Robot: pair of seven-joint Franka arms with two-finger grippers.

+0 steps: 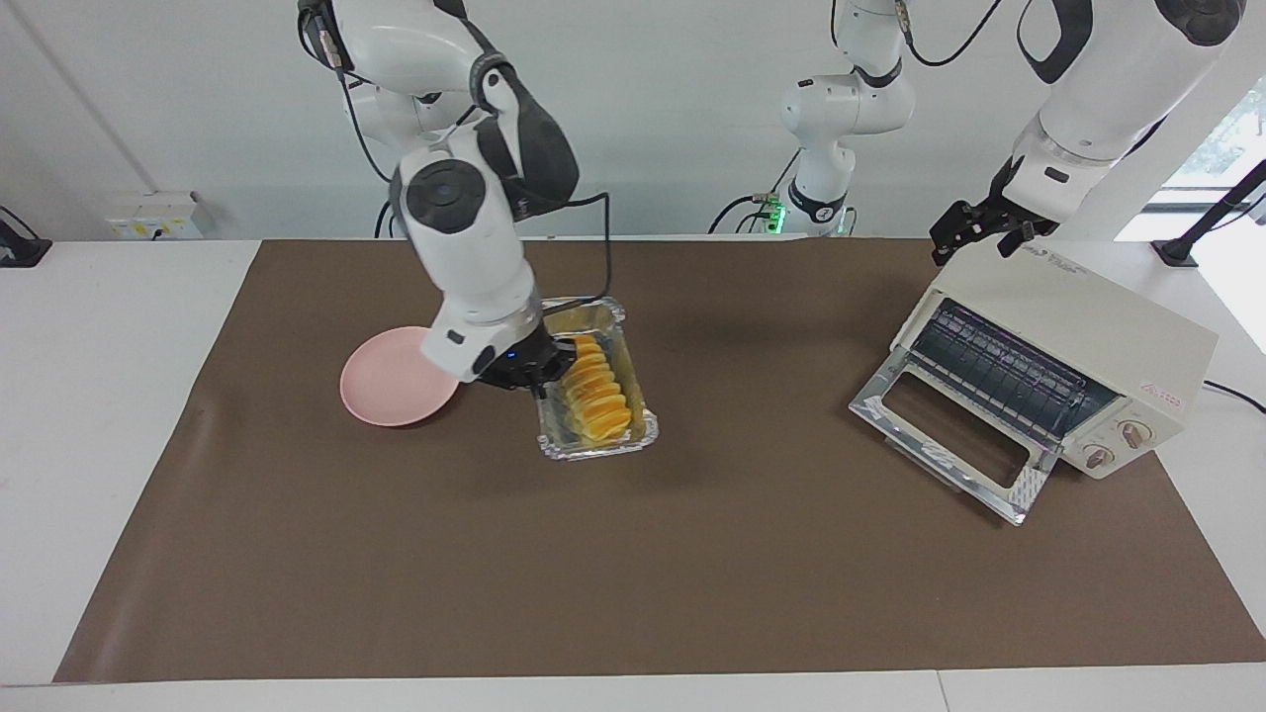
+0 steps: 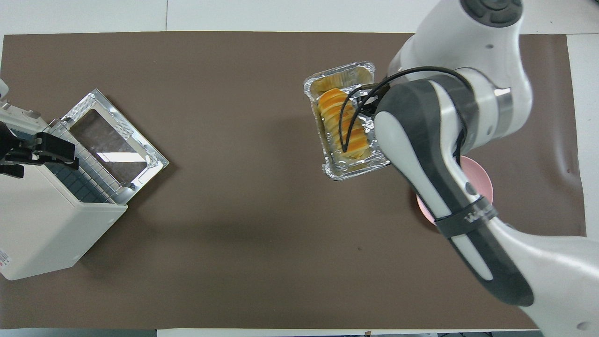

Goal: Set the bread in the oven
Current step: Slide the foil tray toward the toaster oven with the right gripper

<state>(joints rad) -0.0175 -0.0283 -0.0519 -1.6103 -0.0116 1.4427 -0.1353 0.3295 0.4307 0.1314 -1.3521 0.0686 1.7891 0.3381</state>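
While the right gripper (image 1: 550,368) clamps the foil tray (image 1: 597,437) rim, bread (image 1: 593,399) rides inside it above the mat; left gripper (image 1: 979,229) waits over the open oven (image 1: 1063,361), finger state unclear.

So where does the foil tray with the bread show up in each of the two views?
Facing view: the foil tray sits at mid-height near the picture's middle, beside the pink plate, with the right gripper at its rim.
Overhead view: the foil tray lies in the upper half, past the middle, toward the right arm's end.
Shared landmark: the oven, its door open.
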